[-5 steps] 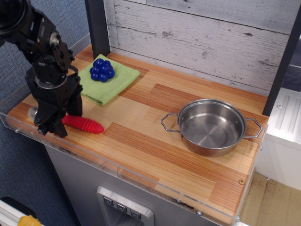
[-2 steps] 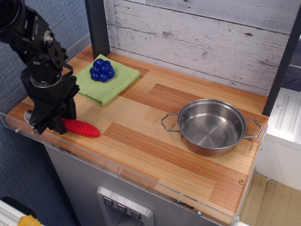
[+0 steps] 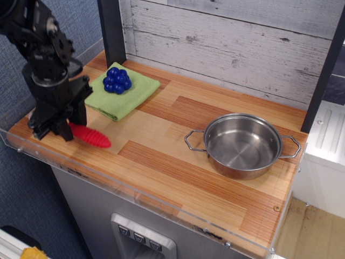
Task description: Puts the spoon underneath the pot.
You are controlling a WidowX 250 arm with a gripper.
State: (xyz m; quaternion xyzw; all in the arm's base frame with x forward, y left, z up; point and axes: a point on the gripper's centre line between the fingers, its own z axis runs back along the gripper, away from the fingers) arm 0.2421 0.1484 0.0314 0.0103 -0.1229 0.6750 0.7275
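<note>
Your gripper [image 3: 51, 129] is clamped on the handle of the spoon [image 3: 90, 137] at the counter's [image 3: 178, 162] left front; its red handle slants down right. The steel pot [image 3: 241, 144] sits well apart, right. Blue grapes [image 3: 117, 80] rest on a green cloth [image 3: 132, 96].

The gripper [image 3: 51, 127] hides the bowl of the spoon [image 3: 91, 136]; the arm is cut by the top-left edge.

All matte black on this arm [image 3: 40, 48]: chunky, blocky joints, round motor housings, small screws, a thin black cable looping beside the wrist, two flat black fingers [image 3: 66, 128].
</note>
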